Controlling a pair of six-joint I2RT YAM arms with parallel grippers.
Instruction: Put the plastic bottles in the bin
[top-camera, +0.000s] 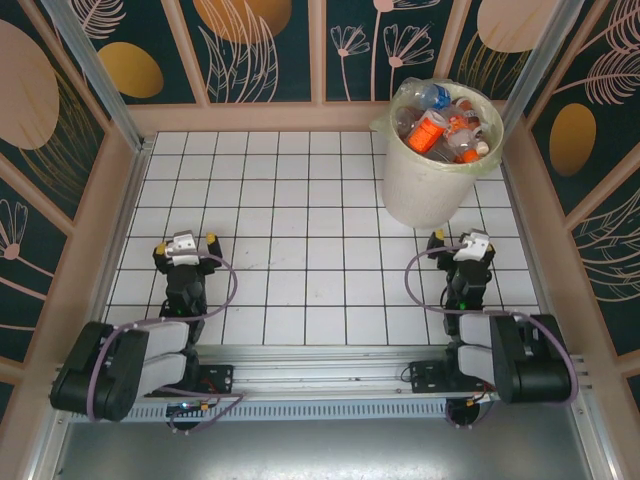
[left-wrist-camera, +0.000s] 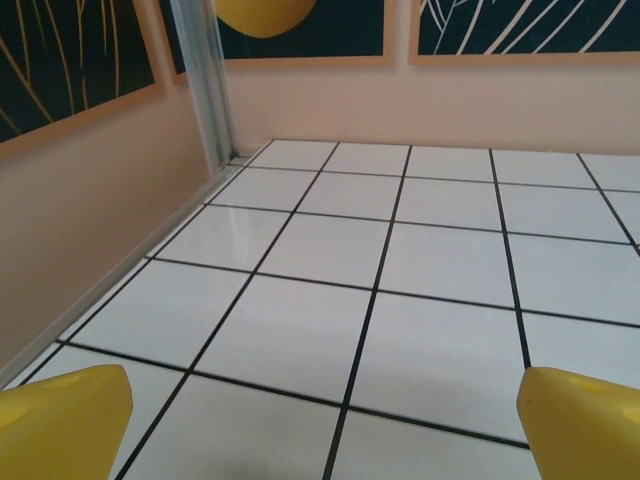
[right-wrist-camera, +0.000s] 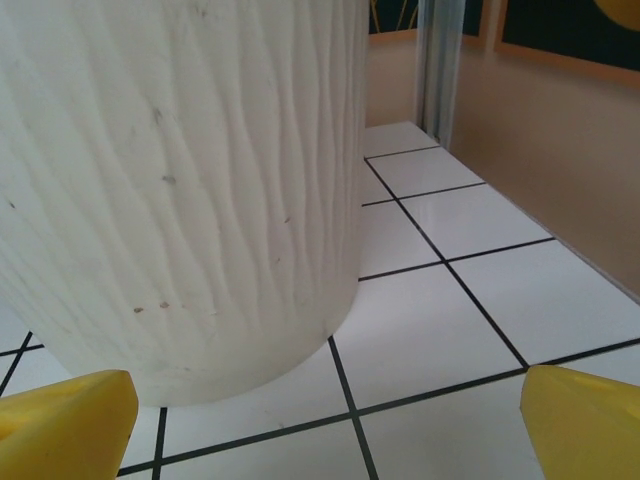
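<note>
Tiled table: bin, seemingly brimful of bottles, fronts right pincer.

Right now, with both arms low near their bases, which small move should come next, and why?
Probably none: let both arms rest where they are. The plastic bottles I can see all lie inside the bin, and the left gripper and right gripper stand open, holding nothing. The task looks finished.

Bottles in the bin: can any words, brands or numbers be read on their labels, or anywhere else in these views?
None can be read.
Labels on the bottles: red and orange patches, too small and blurred to read.
Wall of the bin: no print visible.
</note>
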